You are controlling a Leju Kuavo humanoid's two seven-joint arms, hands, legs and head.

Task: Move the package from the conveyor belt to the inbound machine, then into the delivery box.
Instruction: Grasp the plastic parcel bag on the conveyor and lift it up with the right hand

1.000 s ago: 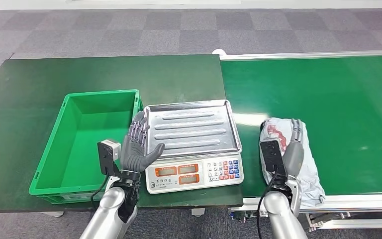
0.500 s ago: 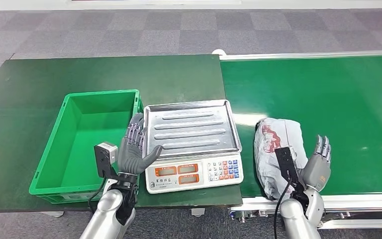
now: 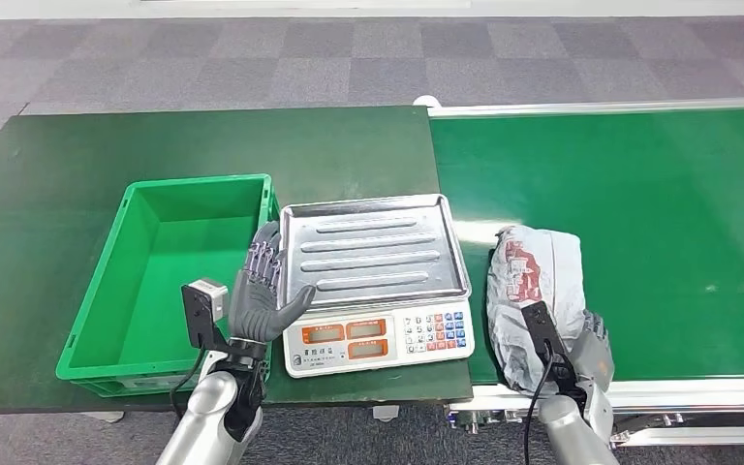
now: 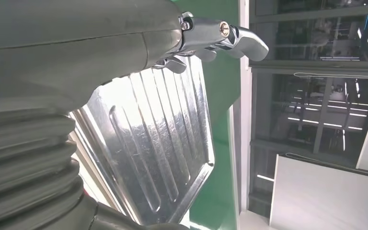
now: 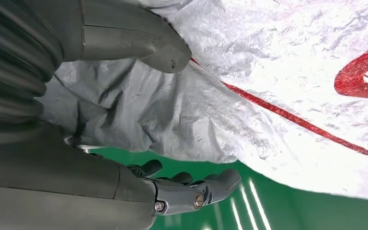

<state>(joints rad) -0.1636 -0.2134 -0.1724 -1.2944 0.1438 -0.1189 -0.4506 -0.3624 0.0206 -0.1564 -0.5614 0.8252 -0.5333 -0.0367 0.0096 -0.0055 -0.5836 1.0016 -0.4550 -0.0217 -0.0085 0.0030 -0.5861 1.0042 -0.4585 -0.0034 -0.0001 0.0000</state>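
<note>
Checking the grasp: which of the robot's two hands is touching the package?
The right hand, at the near end of the grey package on the conveyor belt. The left hand rests open beside the scale's steel tray, holding nothing.

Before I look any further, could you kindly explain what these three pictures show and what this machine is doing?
This is a two-armed humanoid robot. One picture looks down from its head; the other two come from cameras at its wrists, so they appear turned. On the left sits an empty green delivery box. Beside it stands a weighing scale with a bare steel tray, serving as the inbound machine. On the right, a grey package with red print lies on the green conveyor belt. The left hand hovers open at the tray's edge, holding nothing. The right hand cups the package's near end, thumb above and fingers beside its right side; the pictures do not settle whether it truly grips.
</note>
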